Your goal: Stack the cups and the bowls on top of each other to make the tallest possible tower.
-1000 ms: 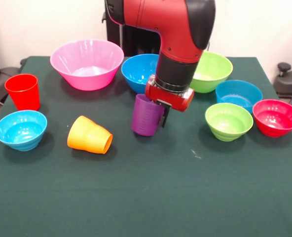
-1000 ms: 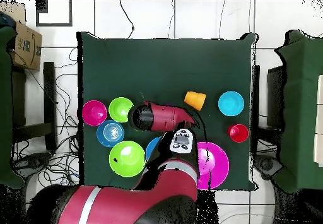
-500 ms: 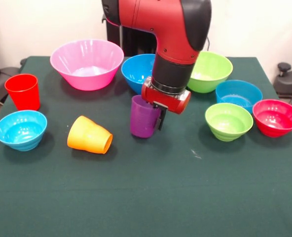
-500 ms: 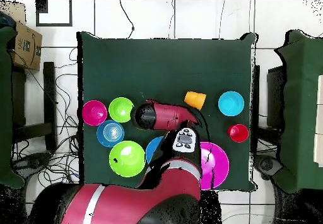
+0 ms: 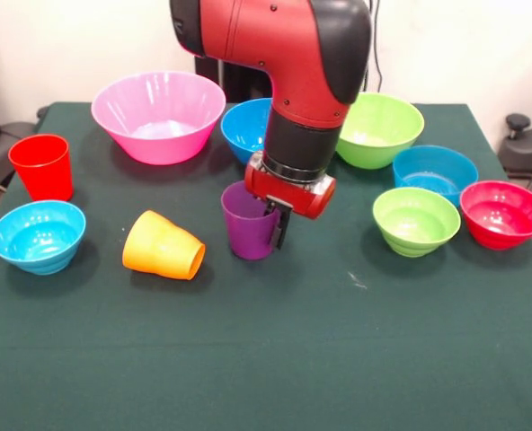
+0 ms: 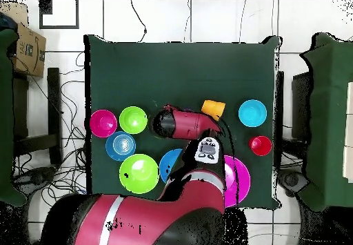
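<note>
Purple cup (image 5: 249, 222) now upright mid-table, shifted left toward the orange cup (image 5: 164, 246) over the last second. Gripper (image 5: 275, 224) fingers clamp its rim. No stack begun; likely setting it down on the table.

dark green worktop (image 5: 275, 359); red and black arm (image 5: 293, 54); purple cup (image 5: 246, 223), orange cup (image 5: 163, 246), red cup (image 5: 41, 166); pink bowl (image 5: 158, 115), two lime green bowls (image 5: 416, 220), light blue bowl (image 5: 37, 235).
</note>
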{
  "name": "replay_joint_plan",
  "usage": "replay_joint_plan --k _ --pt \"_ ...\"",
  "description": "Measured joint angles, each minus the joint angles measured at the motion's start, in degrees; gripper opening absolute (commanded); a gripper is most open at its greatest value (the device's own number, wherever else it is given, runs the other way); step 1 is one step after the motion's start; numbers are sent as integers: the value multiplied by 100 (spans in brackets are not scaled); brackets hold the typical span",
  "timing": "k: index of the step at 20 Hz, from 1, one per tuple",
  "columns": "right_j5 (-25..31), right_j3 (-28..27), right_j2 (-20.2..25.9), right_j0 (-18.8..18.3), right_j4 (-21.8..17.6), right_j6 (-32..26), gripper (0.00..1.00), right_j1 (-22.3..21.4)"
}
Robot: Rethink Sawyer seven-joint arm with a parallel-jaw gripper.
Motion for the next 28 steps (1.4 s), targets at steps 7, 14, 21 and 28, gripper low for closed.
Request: replay_joint_plan --k 7,14,21,28 --pt "-1 -33 3 -49 1 0 0 11" --pt "-8 -46 7 -68 2 0 100 28" --pt "-41 -87 12 -119 -1 0 100 52" --pt "-73 -118 16 -168 0 0 100 64"
